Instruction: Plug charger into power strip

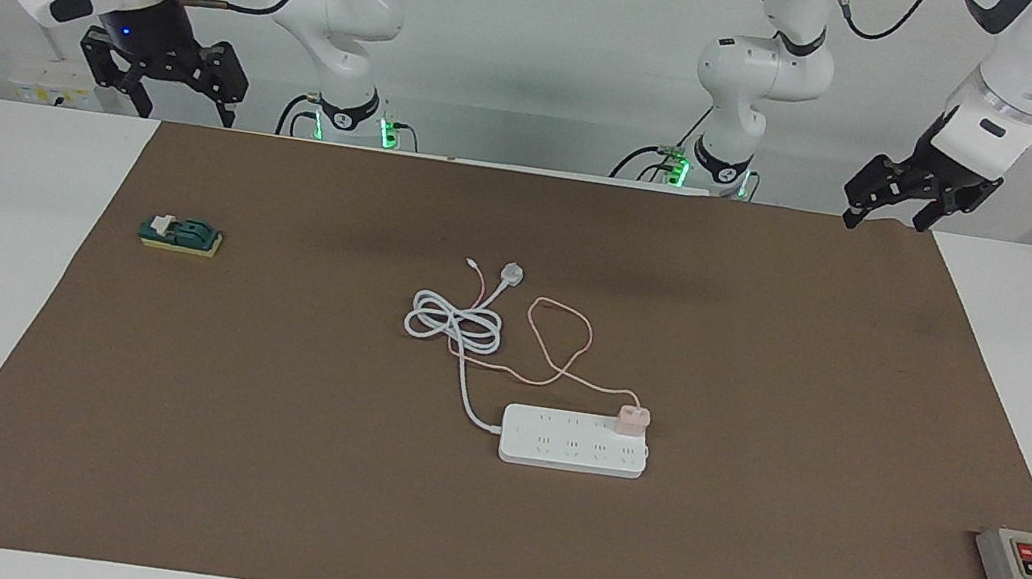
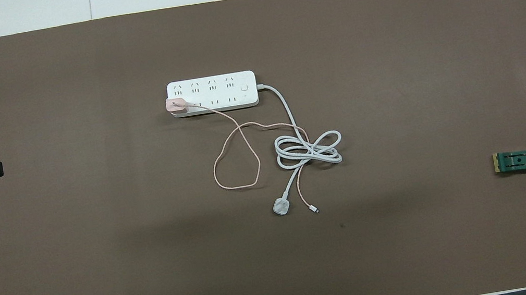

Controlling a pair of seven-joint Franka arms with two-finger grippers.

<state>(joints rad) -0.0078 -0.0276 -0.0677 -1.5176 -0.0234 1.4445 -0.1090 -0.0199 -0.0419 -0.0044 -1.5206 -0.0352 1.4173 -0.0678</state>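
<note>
Charger: the charger [image 1: 632, 419] is seen standing on the power strip [image 1: 573, 442], at the end socket of the row nearer to the robots, toward the left arm's end of the table. It appears to be seated already; how deep the prongs sit cannot be told.
Cable: a thin pink cable [image 2: 236, 159] is led from the charger toward the robots in a loose loop and is ended beside the white three-pin plug [image 2: 281, 207].
Power strip: it is laid flat near the middle of the brown mat [image 1: 250, 454], its long axis running from one arm's end of the table to the other. Its thick white cord [image 2: 308, 150] is coiled nearer to the robots.
Left gripper: the left gripper [image 1: 893, 193] is held up over the mat's edge at its own end, with fingers spread and nothing held.
Right gripper: the right gripper [image 1: 165, 74] is raised over the middle of the mat's edge at its own end, likewise open and empty; this arm is waiting.
Key relation: the charger is found well apart from both grippers, farther from the robots and toward the table's middle. The charger end of the strip is turned toward the left arm, so that arm is judged the nearer.
Progress: the task is judged as good as done; at most a downward press may be left.
</note>
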